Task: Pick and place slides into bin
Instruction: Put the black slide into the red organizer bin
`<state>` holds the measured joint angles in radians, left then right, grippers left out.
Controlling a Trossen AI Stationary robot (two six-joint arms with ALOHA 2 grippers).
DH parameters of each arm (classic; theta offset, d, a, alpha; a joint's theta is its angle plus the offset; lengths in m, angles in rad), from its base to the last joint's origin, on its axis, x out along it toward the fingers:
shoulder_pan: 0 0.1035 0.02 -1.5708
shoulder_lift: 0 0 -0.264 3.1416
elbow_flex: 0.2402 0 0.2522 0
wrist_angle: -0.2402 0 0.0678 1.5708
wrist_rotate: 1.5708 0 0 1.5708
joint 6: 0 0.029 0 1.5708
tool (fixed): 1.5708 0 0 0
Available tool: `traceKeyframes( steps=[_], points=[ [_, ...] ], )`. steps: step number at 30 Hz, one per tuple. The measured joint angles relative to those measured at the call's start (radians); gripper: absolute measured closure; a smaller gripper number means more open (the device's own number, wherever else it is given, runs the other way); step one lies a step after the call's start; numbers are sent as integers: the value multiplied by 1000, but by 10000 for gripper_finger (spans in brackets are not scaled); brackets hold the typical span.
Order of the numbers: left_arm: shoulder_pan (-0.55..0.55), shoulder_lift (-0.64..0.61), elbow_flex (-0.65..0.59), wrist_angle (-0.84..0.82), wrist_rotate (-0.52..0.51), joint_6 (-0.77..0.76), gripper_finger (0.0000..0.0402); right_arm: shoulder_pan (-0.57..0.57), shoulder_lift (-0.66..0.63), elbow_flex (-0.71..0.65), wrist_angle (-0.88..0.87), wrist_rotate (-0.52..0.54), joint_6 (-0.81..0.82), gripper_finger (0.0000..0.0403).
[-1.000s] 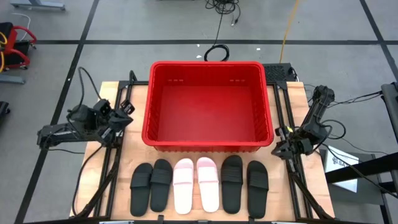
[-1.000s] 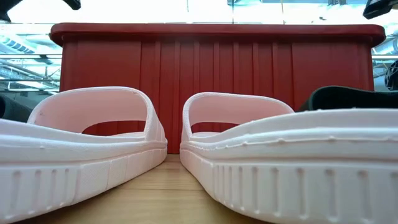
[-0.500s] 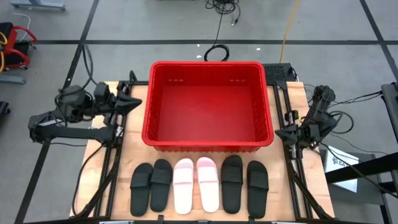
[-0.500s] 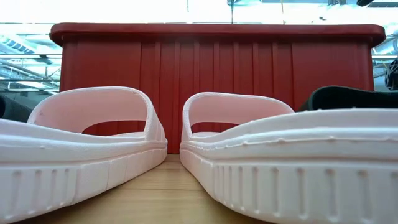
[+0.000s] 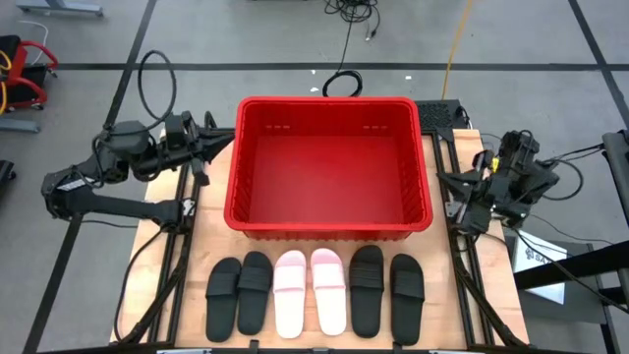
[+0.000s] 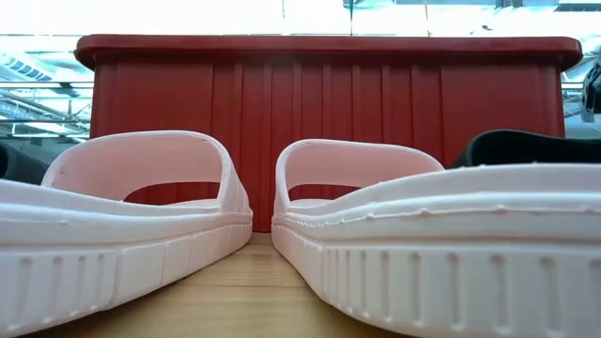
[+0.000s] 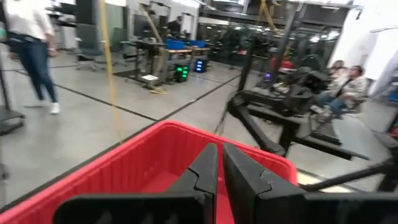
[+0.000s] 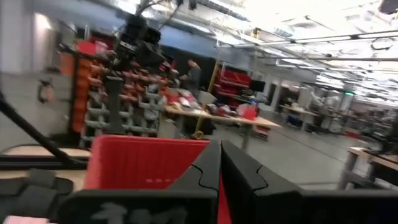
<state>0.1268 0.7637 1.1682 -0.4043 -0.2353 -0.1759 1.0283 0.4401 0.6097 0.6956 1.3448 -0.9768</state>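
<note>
Wooden bench [image 5: 211,211] holds the red bin [image 5: 328,165] at 12 o'clock and six slides [image 5: 314,292] at 6 o'clock. Both arms just lifted up. Left tool [image 5: 218,146] and right tool [image 5: 454,185] are closed, holding nothing. Picking hasn't started.

The bin [image 5: 328,164] gapes open above (slides [image 5: 314,292] set slightly apart).

A light brown wooden table top [image 5: 216,177] stands on a grey floor with black lines [image 5: 246,39]. A thin yellow cable [image 5: 454,44] and a looped black cable [image 5: 341,83] lie on the floor. A person in blue jeans [image 7: 34,56] stands far off.
</note>
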Motion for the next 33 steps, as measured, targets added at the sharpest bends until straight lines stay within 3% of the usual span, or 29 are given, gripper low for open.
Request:
traceKeyframes(
  steps=[7,17,23,33],
  points=[
    [-3,33,77,-13,21,9,376,0,105,108,0,13,-95,399],
    [-5,35,77,-7,51,-33,376,0,131,59,-20,-62,-222,399],
    [-5,42,77,-15,58,-61,376,0,133,10,-9,-60,-24,399],
    [-5,70,77,-12,54,-62,376,0,132,-24,12,-66,76,399]
  ],
)
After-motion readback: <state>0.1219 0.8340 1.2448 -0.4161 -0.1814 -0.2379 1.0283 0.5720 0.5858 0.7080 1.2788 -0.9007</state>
